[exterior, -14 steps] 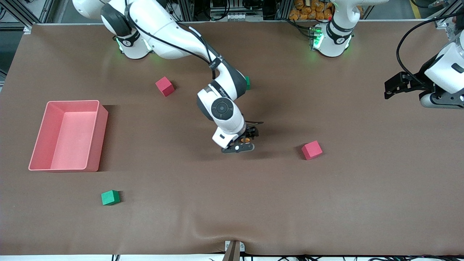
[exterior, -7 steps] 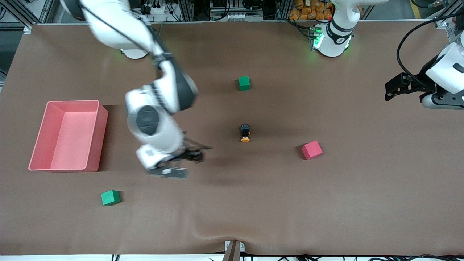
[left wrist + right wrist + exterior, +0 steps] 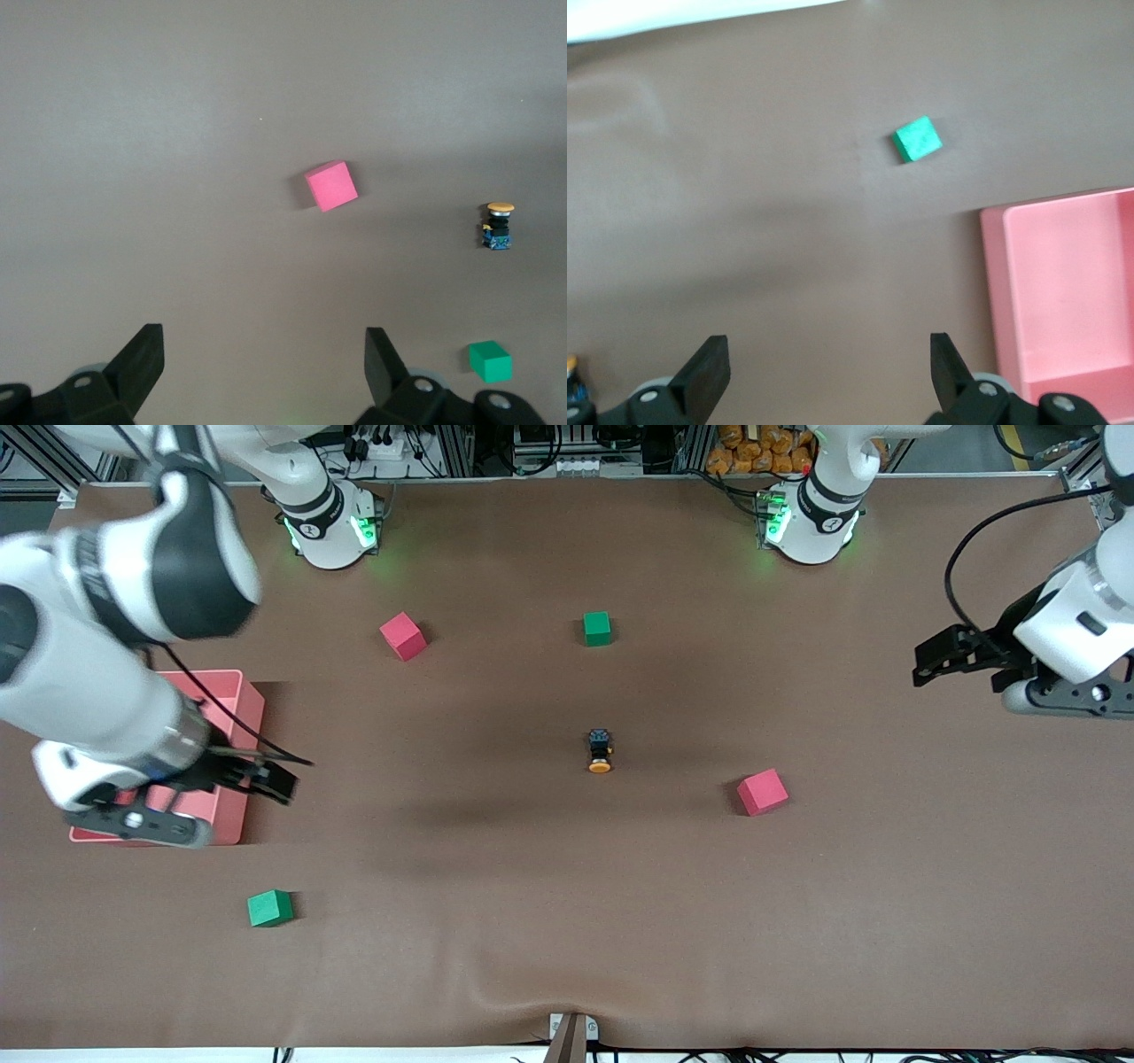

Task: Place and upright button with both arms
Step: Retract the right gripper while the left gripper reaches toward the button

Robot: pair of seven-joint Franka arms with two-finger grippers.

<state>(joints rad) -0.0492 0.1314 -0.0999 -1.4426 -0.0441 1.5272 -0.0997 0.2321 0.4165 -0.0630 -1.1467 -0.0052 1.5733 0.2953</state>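
The button point(image 3: 600, 750) lies alone on the brown mat near the table's middle, its orange cap toward the front camera and its black body pointing at the robots' bases. The left wrist view shows the button point(image 3: 498, 226) some way off from my left gripper point(image 3: 261, 354), which is open and empty. That left gripper point(image 3: 937, 661) hangs over the left arm's end of the table. My right gripper point(image 3: 266, 777) is open and empty too, over the front corner of the pink bin point(image 3: 177, 676). In the right wrist view the right gripper point(image 3: 828, 359) frames bare mat.
One red cube point(image 3: 762, 791) sits beside the button toward the left arm's end. Another red cube point(image 3: 403, 635) and a green cube point(image 3: 597, 628) lie nearer the bases. A second green cube point(image 3: 269, 908) lies nearer the front camera than the bin.
My right gripper, which stood around the button a second ago, has swung away to the pink bin, leaving the button on the mat. The left gripper has drifted slightly toward the table's middle.
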